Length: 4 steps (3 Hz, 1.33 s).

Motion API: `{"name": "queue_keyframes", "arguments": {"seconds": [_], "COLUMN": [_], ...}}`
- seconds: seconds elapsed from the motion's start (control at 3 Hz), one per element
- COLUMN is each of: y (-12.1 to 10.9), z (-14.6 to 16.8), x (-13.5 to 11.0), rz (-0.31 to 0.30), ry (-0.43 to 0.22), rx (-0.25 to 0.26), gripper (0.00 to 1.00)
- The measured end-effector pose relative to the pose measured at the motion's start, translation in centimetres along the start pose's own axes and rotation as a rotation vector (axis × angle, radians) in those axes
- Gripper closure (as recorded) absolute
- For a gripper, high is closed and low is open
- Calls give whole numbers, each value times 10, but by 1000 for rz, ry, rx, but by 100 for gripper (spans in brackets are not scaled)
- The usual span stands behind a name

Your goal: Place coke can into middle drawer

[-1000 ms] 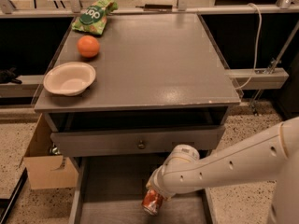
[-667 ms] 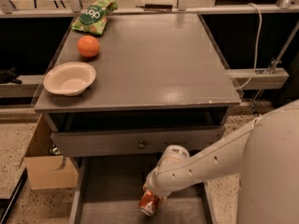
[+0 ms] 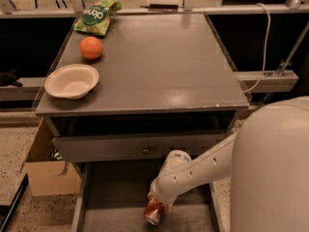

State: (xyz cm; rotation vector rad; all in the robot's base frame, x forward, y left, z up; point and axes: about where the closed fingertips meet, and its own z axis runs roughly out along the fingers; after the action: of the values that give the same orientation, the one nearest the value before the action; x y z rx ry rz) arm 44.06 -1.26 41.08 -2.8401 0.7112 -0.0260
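gripper (image 3: pixel 157 203) bottom centre, jaws clamped on tilted can (image 3: pixel 154 213), a touch lower over open drawer (image 3: pixel 110 201) than before, arm (image 3: pixel 270 168) bigger at right edge

Free: floor of the middle drawer (image 3: pixel 112 206) left of the gripper (image 3: pixel 155 203); right half of the tabletop (image 3: pixel 164 66).
Obstacles: gripper, low over drawer centre, clasping the coke can (image 3: pixel 154 212); arm (image 3: pixel 203 166) crossing the drawer's right side; drawer front (image 3: pixel 106 149) overhanging its rear; bowl (image 3: pixel 72 81), orange (image 3: pixel 91 47), green bag (image 3: pixel 96 16) along the tabletop's left.
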Motion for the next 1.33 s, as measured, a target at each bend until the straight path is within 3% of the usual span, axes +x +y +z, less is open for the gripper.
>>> {"name": "queue_keyframes", "arguments": {"seconds": [0.33,0.67,1.0,1.33], "y": [5,5,5,5], "z": [32,32,32,32], "x": [1,1,1,1], "rz": [13,13,13,13], "ry": [-53,-54,-54,-54], "rx": [-57,-57,-57,-57], "gripper": [100,100,84,61]}}
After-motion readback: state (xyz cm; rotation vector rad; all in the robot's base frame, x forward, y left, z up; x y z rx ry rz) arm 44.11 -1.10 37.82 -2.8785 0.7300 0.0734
